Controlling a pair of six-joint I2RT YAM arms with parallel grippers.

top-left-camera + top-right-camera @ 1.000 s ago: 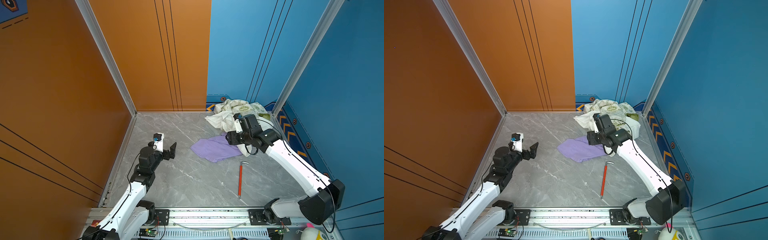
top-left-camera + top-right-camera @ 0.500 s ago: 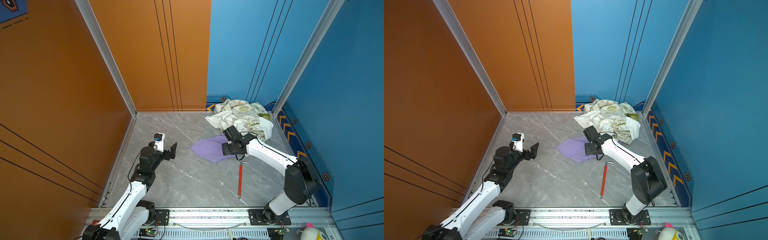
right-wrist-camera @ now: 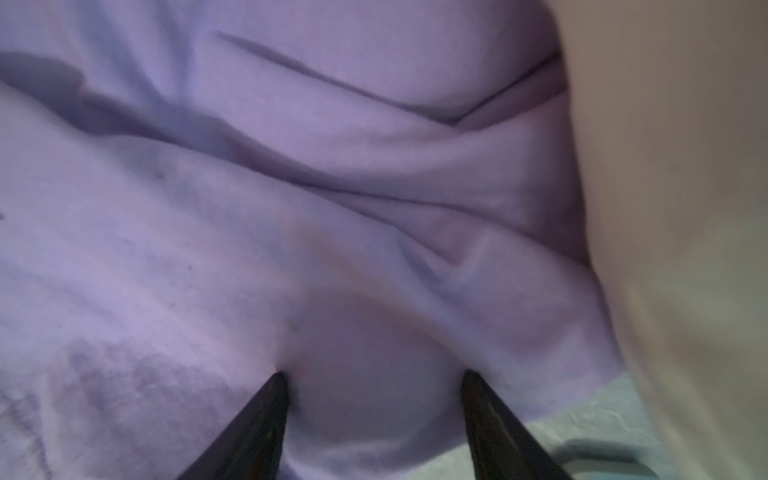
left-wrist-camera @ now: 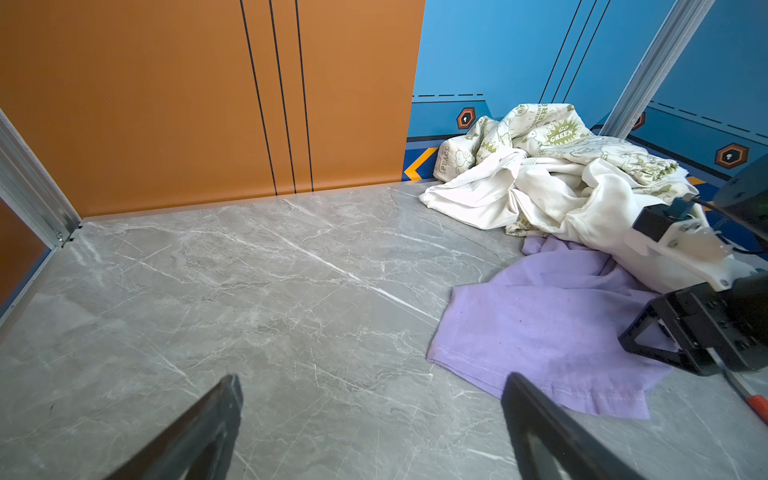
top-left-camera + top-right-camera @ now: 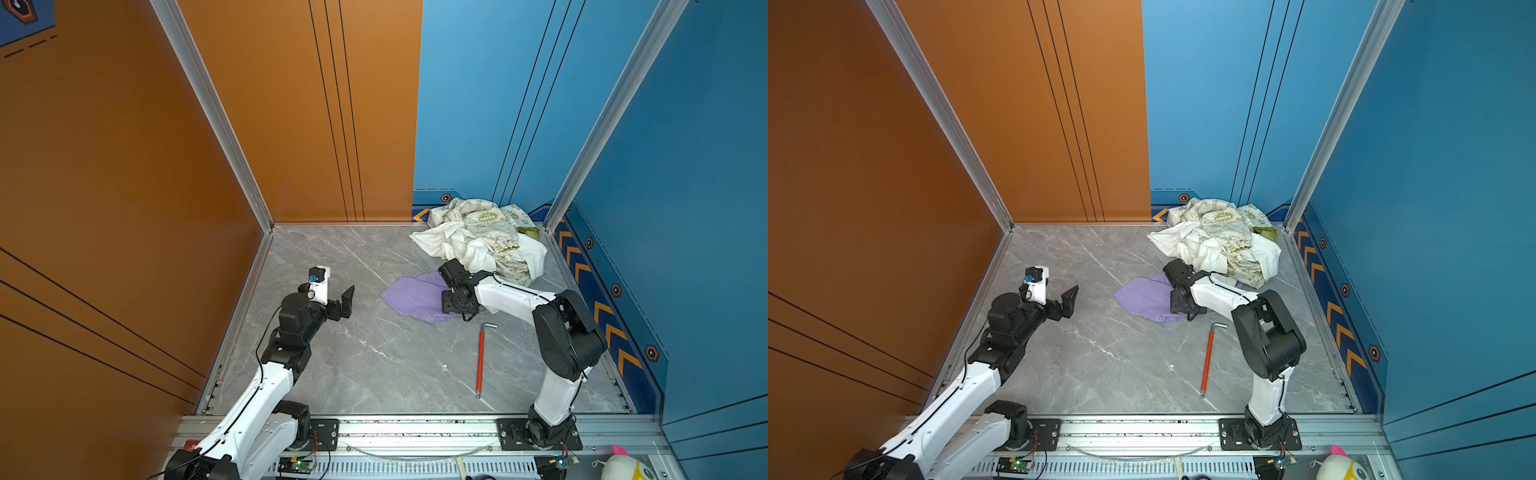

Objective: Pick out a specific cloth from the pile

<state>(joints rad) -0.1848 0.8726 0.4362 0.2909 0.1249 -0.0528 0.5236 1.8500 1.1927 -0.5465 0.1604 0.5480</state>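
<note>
My right gripper (image 3: 372,376), half open, is pressing into the cloth (image 3: 187,216), seven o'clock of the pile (image 5: 478,241); its wrist view is showing that. My left gripper (image 4: 370,380) is gaping wide, empty.

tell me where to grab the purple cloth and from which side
Pinch a raised fold near its middle, coming straight down: the purple cloth lies almost flat on the floor, so only bunched fabric offers a grip. The right hand straddles such a bulge.
</note>
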